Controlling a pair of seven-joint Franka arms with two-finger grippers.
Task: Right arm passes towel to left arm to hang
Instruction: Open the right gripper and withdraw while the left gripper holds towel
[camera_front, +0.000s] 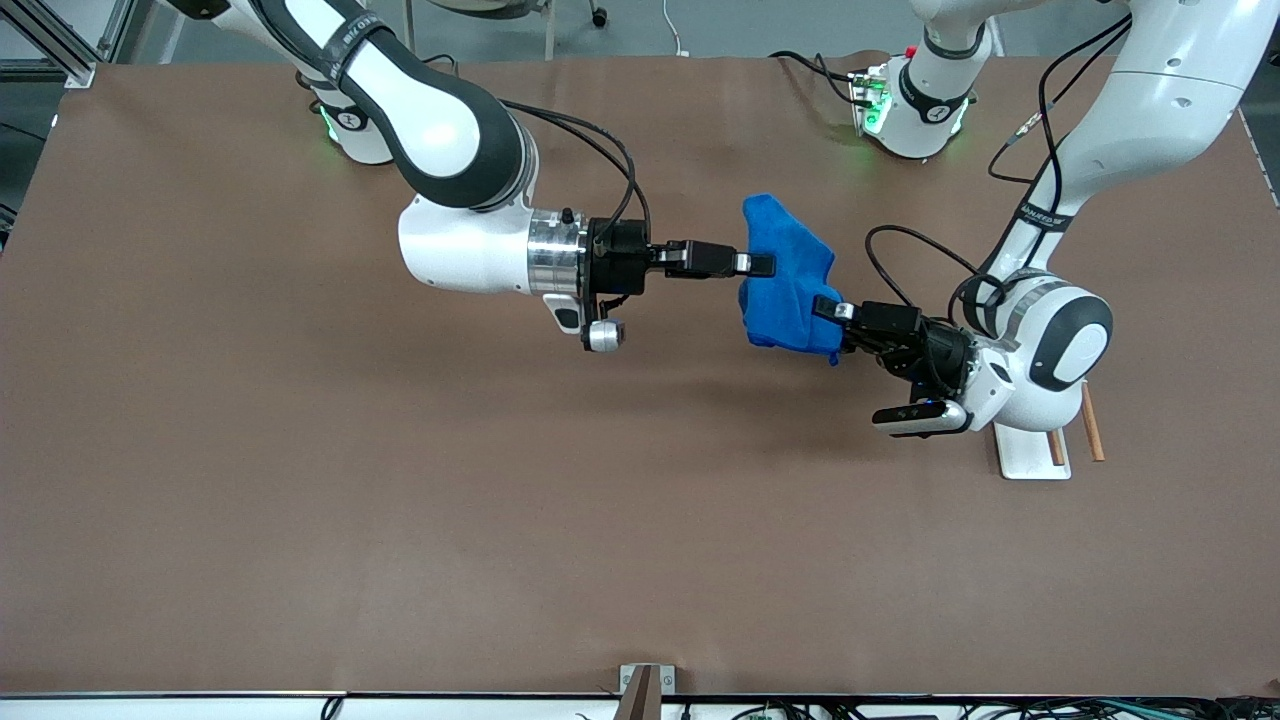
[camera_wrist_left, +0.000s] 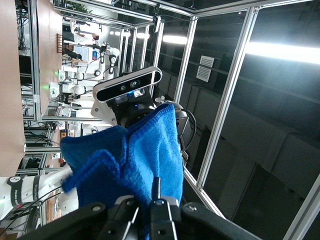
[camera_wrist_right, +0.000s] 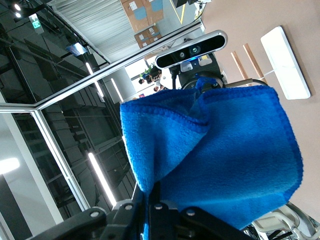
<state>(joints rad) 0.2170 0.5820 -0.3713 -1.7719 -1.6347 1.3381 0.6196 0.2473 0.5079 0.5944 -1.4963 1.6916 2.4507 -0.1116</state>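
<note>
The bright blue towel (camera_front: 785, 275) hangs in the air over the middle of the table, held between both arms. My right gripper (camera_front: 762, 265) reaches in from the right arm's end and is shut on one edge of the towel (camera_wrist_right: 220, 150). My left gripper (camera_front: 828, 307) comes from the left arm's end and is shut on the opposite lower edge of the towel (camera_wrist_left: 135, 160). Each wrist view shows the cloth pinched between that gripper's fingers, with the other arm's wrist camera past the towel.
A white-based rack with wooden rods (camera_front: 1045, 450) stands on the brown table (camera_front: 400, 500) under the left arm's wrist. Both arm bases (camera_front: 915, 110) stand along the table's edge farthest from the front camera.
</note>
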